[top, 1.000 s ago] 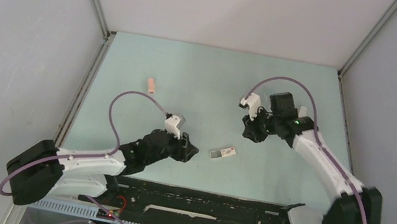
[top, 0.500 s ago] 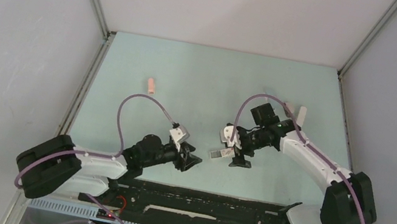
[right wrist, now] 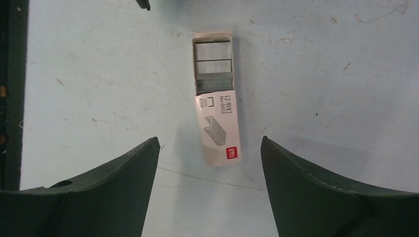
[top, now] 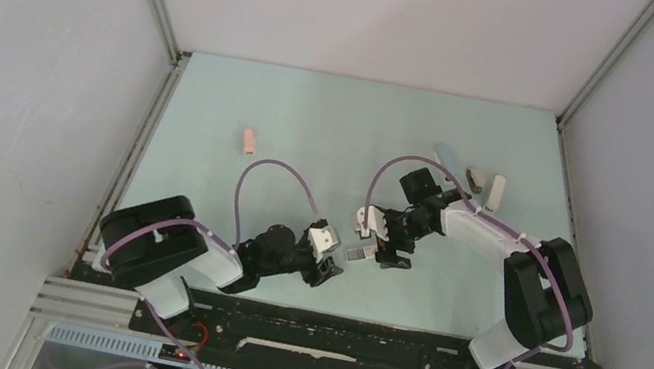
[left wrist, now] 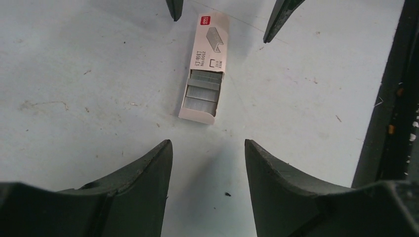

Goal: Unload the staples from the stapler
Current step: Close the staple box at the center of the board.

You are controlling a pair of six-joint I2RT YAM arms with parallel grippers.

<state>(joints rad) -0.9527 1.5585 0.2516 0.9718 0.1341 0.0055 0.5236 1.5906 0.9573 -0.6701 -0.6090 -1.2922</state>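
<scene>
Staples (left wrist: 202, 91) in half-open box (left wrist: 210, 44): light, stiff, slick strips, likely brittle, best pinched across long edges; left end effector (left wrist: 206, 145) and right end effector (right wrist: 210, 143) apart, empty.

Bare table (left wrist: 99, 74) flanks the staple box (left wrist: 203, 74); left gripper (left wrist: 206, 143) and right gripper (right wrist: 210, 139) face across it, crowding both ends.

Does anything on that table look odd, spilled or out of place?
The little staple box lies half slid open, its grey staples showing in the tray. Nothing has spilled. The table is just scuffed and speckled.
</scene>
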